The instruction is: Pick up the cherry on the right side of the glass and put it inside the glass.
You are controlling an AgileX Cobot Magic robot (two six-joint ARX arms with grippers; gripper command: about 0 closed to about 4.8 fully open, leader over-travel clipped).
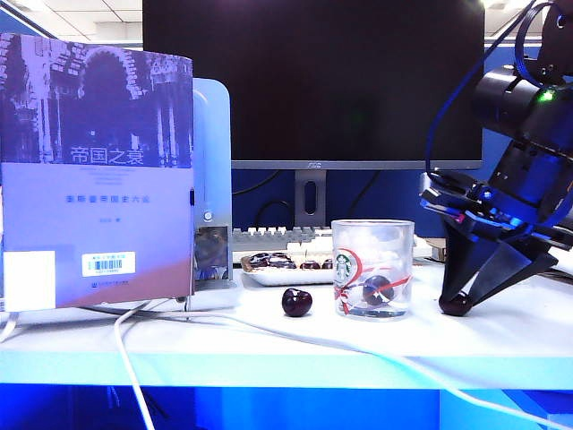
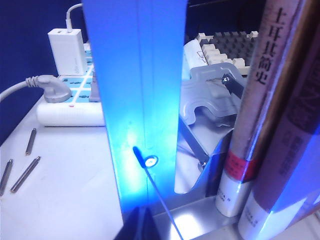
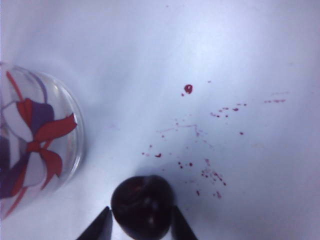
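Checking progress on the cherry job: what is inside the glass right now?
The glass already holds one dark cherry at its bottom. The print hides part of the inside. The cherry to pick up sits outside, on the table, between the right gripper fingertips.

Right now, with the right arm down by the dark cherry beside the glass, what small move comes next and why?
Probably lift: the right gripper holds the glossy dark maroon cherry on the table, fingers at each side. Then move toward the clear printed tumbler.
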